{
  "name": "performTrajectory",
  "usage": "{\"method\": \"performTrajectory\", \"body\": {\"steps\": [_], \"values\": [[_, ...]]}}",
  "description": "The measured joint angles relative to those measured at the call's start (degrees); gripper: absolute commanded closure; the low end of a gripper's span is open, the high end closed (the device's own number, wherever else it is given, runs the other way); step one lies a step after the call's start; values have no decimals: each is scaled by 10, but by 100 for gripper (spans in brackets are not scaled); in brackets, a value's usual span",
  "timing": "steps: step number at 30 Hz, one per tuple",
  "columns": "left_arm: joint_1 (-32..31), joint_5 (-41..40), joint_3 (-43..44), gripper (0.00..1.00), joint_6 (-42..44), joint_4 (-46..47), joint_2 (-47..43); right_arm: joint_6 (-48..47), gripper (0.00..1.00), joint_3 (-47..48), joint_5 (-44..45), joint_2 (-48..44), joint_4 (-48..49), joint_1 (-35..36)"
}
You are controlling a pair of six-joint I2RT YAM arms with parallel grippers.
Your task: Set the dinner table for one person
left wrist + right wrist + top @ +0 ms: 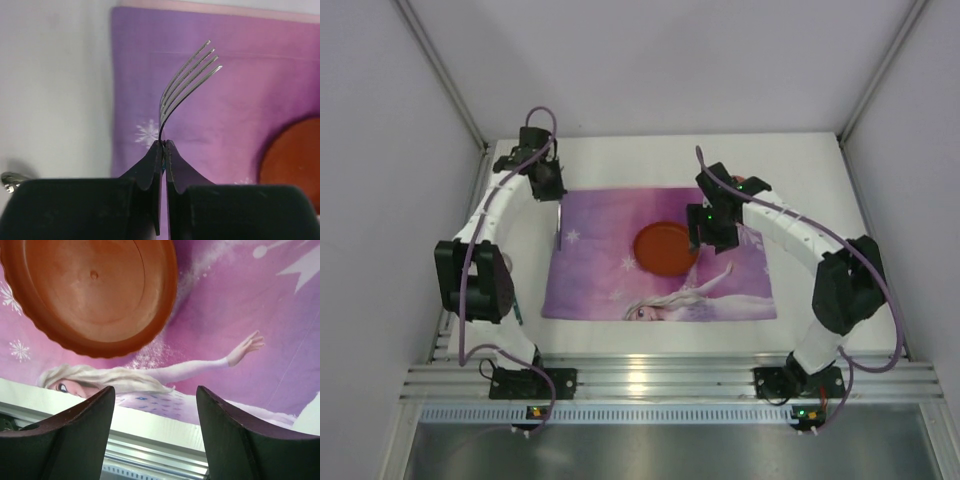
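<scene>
1 white dinner table (800, 170), pale walls (670, 60), placemat (600, 285) (plate (665, 248) atop), left pincer (164, 143) pinching fork (186, 82), right pincer (154, 390) spread

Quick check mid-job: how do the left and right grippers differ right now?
The left gripper is shut on a fork; the right gripper is open and holds nothing. The left gripper is near the left edge of the placemat; the right gripper is beside the orange plate. Both are dark two-finger grippers.

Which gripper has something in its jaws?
The left gripper, jaws shut on a fork; the right gripper stands open and empty near the orange plate.
</scene>
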Motion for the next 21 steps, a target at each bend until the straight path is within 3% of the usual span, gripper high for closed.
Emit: {"method": "performTrajectory", "body": {"steps": [5, 13, 16, 17, 18, 21], "values": [[-76, 29, 7, 100, -28, 3, 37, 6, 34, -47, 6, -59, 1, -5], [-117, 49, 2, 100, -90, 1, 134, 18, 33, -126, 14, -147, 0, -24], [-117, 49, -8, 81, -106, -1, 135, 21, 33, -150, 16, -174, -1, -28], [-117, 46, -11, 62, -109, -1, 135, 21, 33, -156, 16, -181, -2, -29], [-117, 44, -17, 50, -115, 0, 135, 22, 33, -162, 16, -187, -3, -30], [-117, 27, -38, 26, -120, 0, 130, 24, 33, -171, 18, -199, -6, -31]]}}
